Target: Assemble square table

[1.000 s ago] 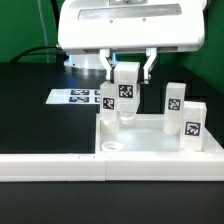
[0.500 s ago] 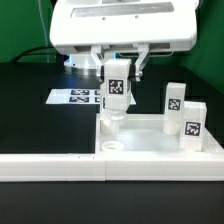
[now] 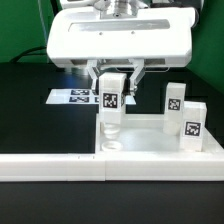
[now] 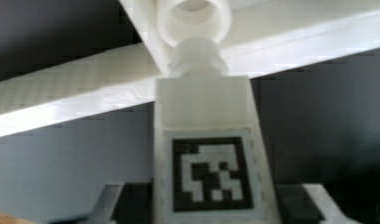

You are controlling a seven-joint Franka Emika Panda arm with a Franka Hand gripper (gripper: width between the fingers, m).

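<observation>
Nearby, three legs (image 3: 183, 118) stand on the square top (image 3: 150, 140); gripper (image 3: 113, 82) fingers pinch a black-and-white tagged leg (image 3: 111, 103).

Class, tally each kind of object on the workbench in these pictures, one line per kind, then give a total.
Table legs: 4 (one in the gripper; three on the square top)
Square table top: 1
Marker board: 1
Long white fence: 1
Total: 7

Showing smooth white plastic with a slight sheen: leg (image 3: 112, 101) between the fingers, square top (image 3: 150, 140) below them. Carrying matt black-white printed tag (image 4: 212, 170).
</observation>
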